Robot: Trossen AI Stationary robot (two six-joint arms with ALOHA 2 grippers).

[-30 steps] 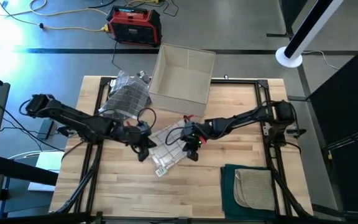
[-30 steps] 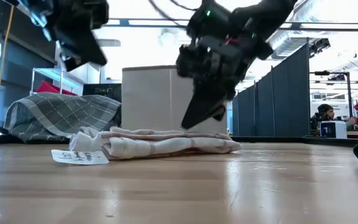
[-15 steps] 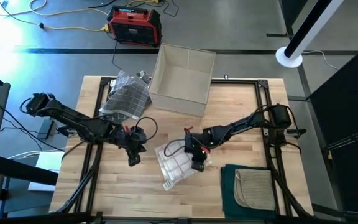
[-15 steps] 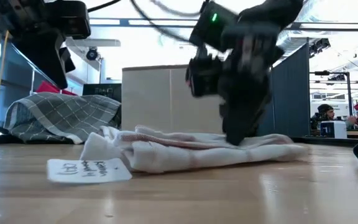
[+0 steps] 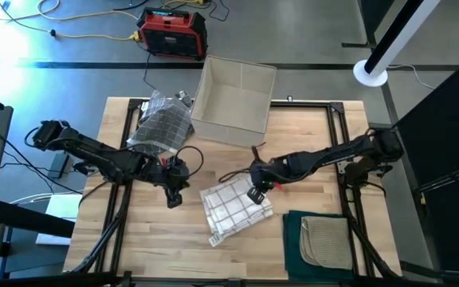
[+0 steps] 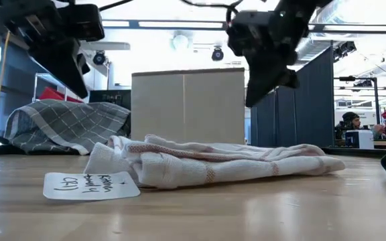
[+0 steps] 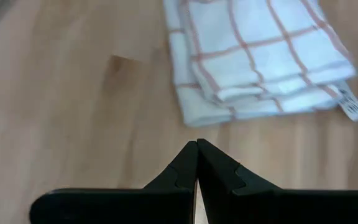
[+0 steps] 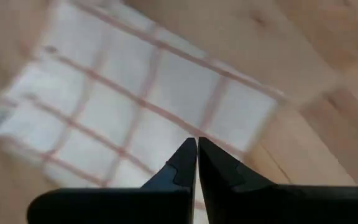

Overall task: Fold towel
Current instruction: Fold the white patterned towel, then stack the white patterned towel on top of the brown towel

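Since 1 s ago, the towel (image 5: 236,208) has been dragged nearer; it is seen folded mid-table, long axis diagonal. Directly above its right edge hangs the right gripper (image 5: 255,194), closed and empty; the left gripper (image 5: 174,197), closed, is held apart to its left.

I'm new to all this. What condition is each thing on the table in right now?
White checked towel: folded, lying flat, tag sticking out.
Grey plaid towel: crumpled in a heap.
Cardboard box: open on top.
Green and tan towels: folded, stacked.
Left gripper: shut, empty.
Right gripper: shut, empty, above the towel.
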